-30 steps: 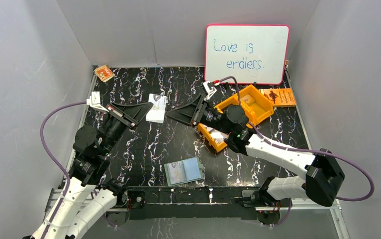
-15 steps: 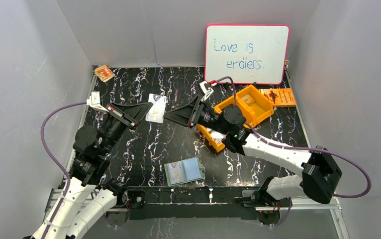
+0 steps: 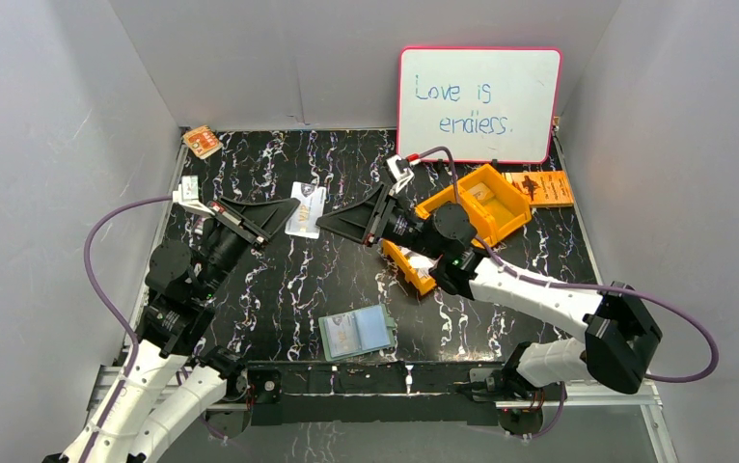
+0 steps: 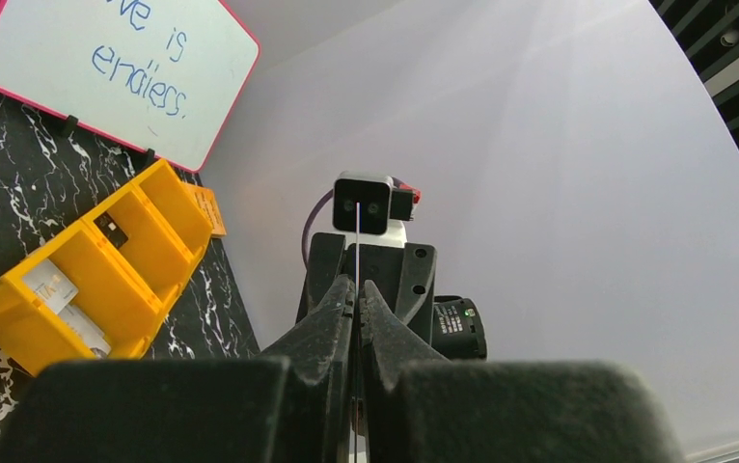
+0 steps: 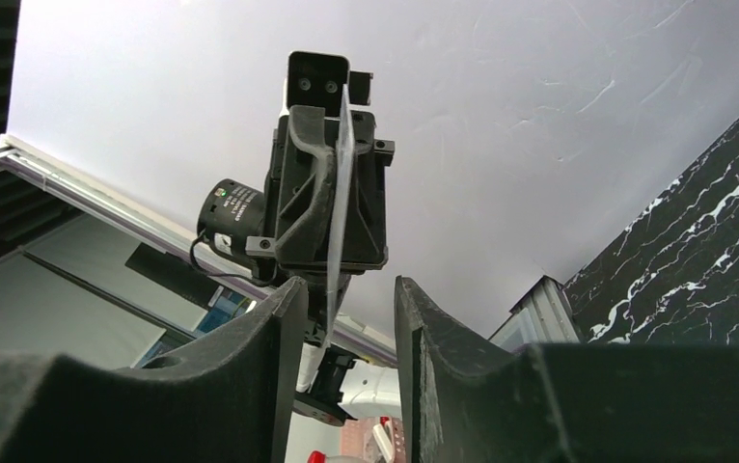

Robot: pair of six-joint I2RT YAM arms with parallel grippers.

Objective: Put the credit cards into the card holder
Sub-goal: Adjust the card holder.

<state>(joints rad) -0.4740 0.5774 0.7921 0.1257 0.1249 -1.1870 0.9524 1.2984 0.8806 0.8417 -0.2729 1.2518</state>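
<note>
Left wrist view shows the pinched credit card only edge-on.

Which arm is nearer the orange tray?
Right. The right arm crosses over the orange tray's near end; the left arm is far off to its left.
</note>
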